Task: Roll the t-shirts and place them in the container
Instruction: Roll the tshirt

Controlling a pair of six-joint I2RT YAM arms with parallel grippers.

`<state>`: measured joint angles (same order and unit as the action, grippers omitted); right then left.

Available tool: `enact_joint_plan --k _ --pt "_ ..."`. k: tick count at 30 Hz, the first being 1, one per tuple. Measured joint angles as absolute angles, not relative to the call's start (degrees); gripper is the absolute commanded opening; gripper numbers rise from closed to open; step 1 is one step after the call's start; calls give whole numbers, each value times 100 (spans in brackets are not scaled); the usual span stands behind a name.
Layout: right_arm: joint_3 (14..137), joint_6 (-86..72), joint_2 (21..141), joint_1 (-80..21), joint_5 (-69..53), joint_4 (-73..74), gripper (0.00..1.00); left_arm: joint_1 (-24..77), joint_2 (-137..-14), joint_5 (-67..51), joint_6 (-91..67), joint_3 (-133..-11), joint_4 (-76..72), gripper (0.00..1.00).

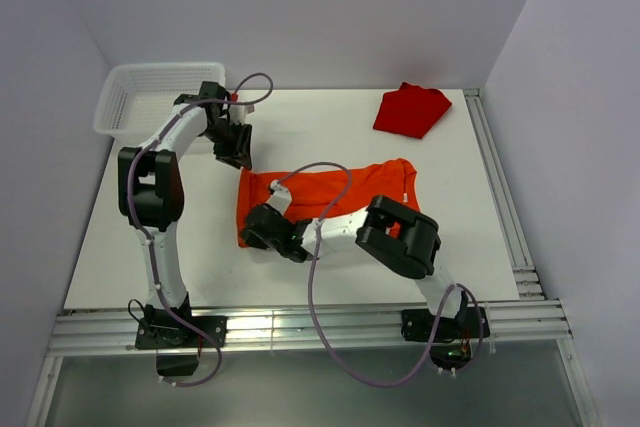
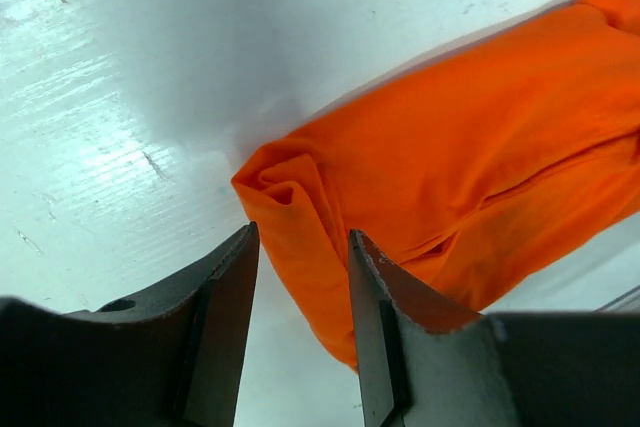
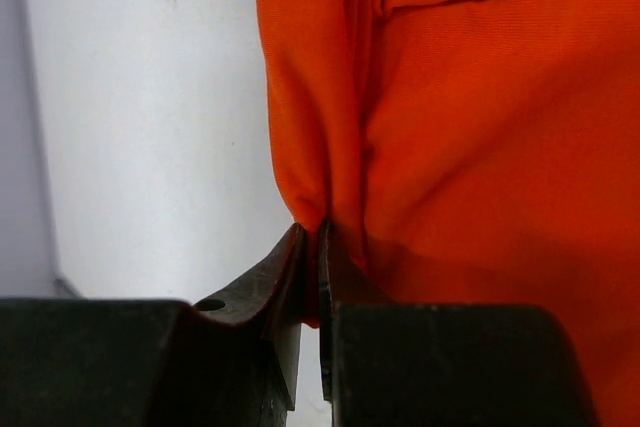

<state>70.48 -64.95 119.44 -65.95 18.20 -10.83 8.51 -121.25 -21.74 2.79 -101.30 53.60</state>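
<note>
Orange t-shirt (image 1: 345, 192) lies as a long folded band across the middle of the desk (image 1: 200, 232), running left to right. Its left end is bunched and creased. Red t-shirt (image 1: 410, 110) sits crumpled near the far right corner, well apart from the orange one. A white mesh basket (image 1: 120, 97) stands at the far left corner.

Left claw (image 1: 235, 152) is at the far left corner of the orange band. In its wrist view the left claw (image 2: 300, 237) has its fingers apart, and we see the cloth's rumpled corner just beyond the tips, with orange fabric showing through the gap. We cannot tell whether either finger touches the cloth.

Right claw (image 1: 258, 232) is at the near left corner of the same band, with its arm lying low over the shirt's near edge. In the wrist view the right claw (image 3: 312, 232) has its fingers drawn nearly together, pinching a thin fold of the orange edge between them. White desk shows to the left of the fold.
</note>
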Motion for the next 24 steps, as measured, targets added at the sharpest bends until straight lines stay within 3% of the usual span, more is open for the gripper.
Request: enact_joint_plan --k 6,13,24 --pt "5927 -7011 11780 -6302 1068 -2818 6 674 -12097 -2436 508 -10097 5439 50" --pt "5098 -7677 11887 -6060 447 -4418 5 329 -11528 -2823 797 -9107 5400 54" --pt "4915 -8141 12136 -5983 161 -5216 5 316 -11214 -3645 799 -7937 4838 51"
